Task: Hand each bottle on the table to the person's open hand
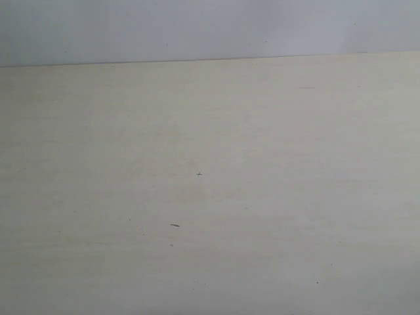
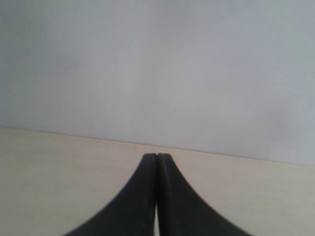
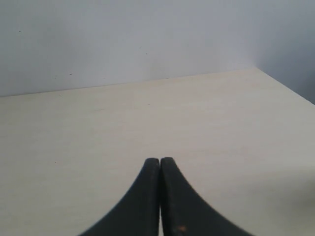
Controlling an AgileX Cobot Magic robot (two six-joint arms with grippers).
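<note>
Across nearly the whole exterior view spreads the table, a pale beige surface with faint wood grain running left to right. Its far edge is a straight line, slightly higher at the right than at the left, and behind it stands a plain grey-white wall. Near the middle of the surface sits a tiny cross-shaped mark. Nearer and a little to its left lies a short dark dash. A few small specks are scattered over the near part, and a faint reddish streak shows toward the far right. The light is soft and even, with a dimmer band along the near edge.

Seen from the left wrist, the left gripper has its two black fingers pressed flat together with nothing between them. It is held above the beige top and aimed toward the wall, where surface and wall meet in a clean line beyond the tips.

Seen from the right wrist, the right gripper is likewise closed tip to tip and grips nothing. A small orange-brown spot marks one finger. Ahead of it the tabletop runs to the wall and ends at a corner, past which the background turns darker grey.
</note>
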